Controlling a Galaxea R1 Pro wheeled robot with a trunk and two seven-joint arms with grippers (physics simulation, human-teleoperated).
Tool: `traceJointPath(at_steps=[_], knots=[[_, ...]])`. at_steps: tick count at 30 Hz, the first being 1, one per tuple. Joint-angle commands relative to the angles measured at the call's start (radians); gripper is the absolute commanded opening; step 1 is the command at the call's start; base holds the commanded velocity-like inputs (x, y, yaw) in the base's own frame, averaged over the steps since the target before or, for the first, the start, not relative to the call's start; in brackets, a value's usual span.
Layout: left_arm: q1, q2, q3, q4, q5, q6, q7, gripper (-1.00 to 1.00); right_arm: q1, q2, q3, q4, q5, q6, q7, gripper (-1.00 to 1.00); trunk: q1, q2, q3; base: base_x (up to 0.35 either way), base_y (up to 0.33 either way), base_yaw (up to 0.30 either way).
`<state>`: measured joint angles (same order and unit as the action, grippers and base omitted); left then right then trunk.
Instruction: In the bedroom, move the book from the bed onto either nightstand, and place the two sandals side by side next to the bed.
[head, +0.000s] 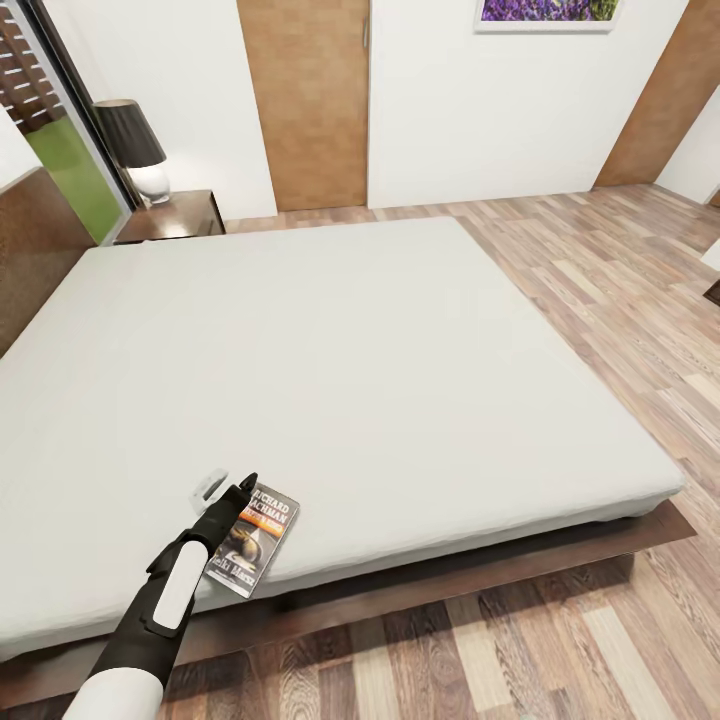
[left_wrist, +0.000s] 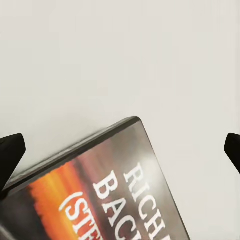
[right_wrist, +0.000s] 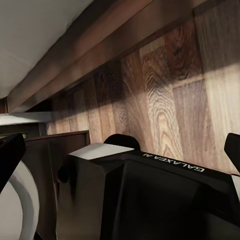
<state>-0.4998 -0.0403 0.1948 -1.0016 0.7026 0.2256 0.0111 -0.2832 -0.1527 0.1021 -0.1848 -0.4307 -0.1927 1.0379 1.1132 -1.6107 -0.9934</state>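
Book (head: 256, 540) lies flat on bed (head: 380, 370), close to near edge, one end poking a bit over that edge. Left gripper (head: 236, 489) sits right over book's far end, jaws wide apart, black fingertips (left_wrist: 11, 152) on each side, nothing held. Left arm (head: 165, 600) reaches forward and up from low corner, stretched long. Right gripper (right_wrist: 120, 150) points at wood floor (right_wrist: 170, 100) by bed frame; cannot tell its jaws. Nightstand (head: 175, 215) with lamp (head: 135, 150) stands at bed's far left corner.

white walls (head: 500, 120), wood-plank floor (head: 620, 290), brown door (head: 305, 100), black-shaded lamp (head: 135, 145).
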Motion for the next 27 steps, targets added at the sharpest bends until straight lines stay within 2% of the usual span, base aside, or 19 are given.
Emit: traceJointPath(at_steps=[1, 27], knots=[[0.000, -0.001, 0.003, -0.002, 0.010, 0.008, 0.001, 1.00, -0.001, -0.001, 0.008, 0.001, -0.007, -0.007, 0.001, 1.00, 0.000, 0.000, -0.001, 0.000, 0.000, 0.000], [0.000, -0.001, 0.003, -0.001, 0.011, 0.008, 0.001, 1.00, -0.001, -0.001, 0.008, 0.001, -0.007, -0.007, 0.001, 1.00, 0.000, 0.000, -0.001, -0.051, 0.000, 0.000]])
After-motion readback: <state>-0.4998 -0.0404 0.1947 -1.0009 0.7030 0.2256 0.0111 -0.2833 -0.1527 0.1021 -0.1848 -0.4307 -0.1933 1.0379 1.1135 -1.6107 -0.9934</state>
